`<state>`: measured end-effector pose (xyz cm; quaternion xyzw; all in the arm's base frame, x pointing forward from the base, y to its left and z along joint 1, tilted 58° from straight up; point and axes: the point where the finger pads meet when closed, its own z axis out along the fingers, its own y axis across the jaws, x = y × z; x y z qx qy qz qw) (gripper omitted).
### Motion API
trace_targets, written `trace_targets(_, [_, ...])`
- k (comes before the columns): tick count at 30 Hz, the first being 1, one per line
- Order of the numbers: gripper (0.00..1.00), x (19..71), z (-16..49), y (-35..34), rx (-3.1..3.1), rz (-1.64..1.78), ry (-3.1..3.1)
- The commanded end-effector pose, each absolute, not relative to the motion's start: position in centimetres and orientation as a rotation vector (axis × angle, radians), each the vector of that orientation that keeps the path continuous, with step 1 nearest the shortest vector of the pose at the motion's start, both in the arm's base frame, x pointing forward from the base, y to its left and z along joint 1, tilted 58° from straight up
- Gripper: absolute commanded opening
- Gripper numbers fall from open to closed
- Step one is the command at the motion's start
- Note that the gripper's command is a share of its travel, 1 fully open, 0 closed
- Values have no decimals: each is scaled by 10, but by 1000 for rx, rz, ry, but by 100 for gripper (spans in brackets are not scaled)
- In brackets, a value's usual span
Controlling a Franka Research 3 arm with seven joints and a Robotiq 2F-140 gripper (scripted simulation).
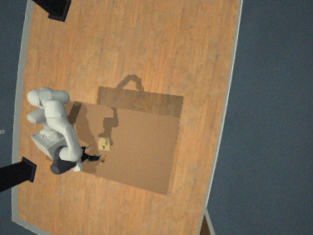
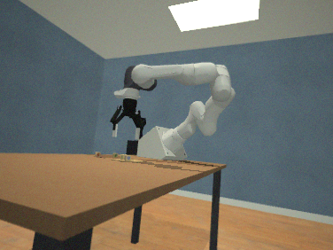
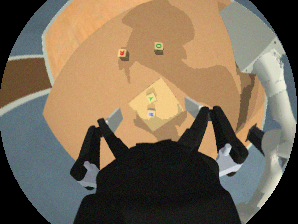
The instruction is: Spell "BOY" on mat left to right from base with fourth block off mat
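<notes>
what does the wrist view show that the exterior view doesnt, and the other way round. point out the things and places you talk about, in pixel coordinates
Only the wrist view: the mat's square outline (image 3: 171, 104), and coloured marks on the block tops: red (image 3: 122, 52), green (image 3: 158, 46), a green one (image 3: 151, 98) and a blue one (image 3: 151, 113) on the mat.

Only the exterior view: the ceiling light (image 2: 217, 14) and a table leg (image 2: 215, 208).

Both: four blocks, two on the mat and two off it, and the open gripper (image 2: 126, 133) (image 3: 152, 108) above the table.
</notes>
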<state>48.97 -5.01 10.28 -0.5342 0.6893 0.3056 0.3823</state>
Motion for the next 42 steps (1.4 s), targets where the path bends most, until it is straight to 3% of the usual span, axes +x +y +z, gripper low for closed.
trace_targets(1, [100,491,103,-49,-1246,856,1865])
trace_targets(42, [100,492,107,-43,-724,1147,2241])
